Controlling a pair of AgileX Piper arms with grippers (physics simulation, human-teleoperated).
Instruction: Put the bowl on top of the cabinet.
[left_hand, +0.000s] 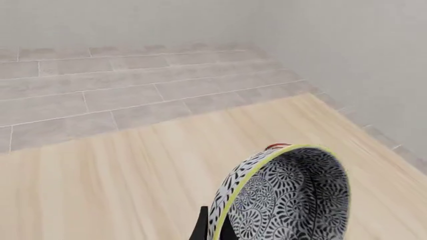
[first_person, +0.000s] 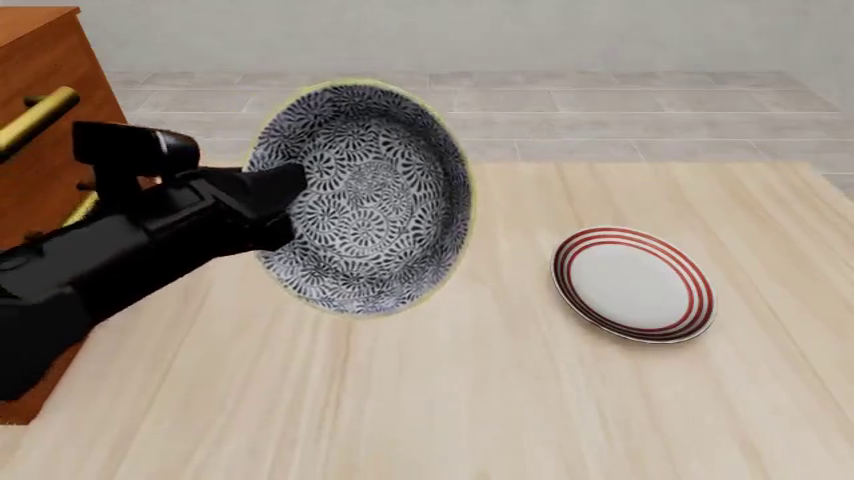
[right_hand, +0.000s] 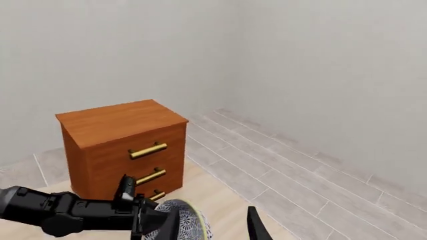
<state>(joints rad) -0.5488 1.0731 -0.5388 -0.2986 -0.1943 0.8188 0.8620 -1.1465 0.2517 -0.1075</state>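
Observation:
The bowl (first_person: 363, 198), black-and-white floral inside with a pale yellow rim, hangs above the table tipped on its side, its opening facing the front camera. My left gripper (first_person: 286, 206) is shut on its rim at the left edge. In the left wrist view the bowl (left_hand: 288, 199) fills the lower right, with a dark fingertip (left_hand: 200, 231) against its outer wall. The cabinet (first_person: 32, 120), reddish-brown with brass handles, stands at the far left, beside the left arm. The right wrist view shows the cabinet (right_hand: 124, 144), its flat top bare, and the bowl (right_hand: 184, 225) in front of it. Of the right gripper both fingers show.
A flat white plate with red rings (first_person: 634, 284) lies on the light wooden table (first_person: 441, 400) to the right of the bowl. Grey tiled floor (first_person: 601, 120) and pale walls lie beyond the table's far edge.

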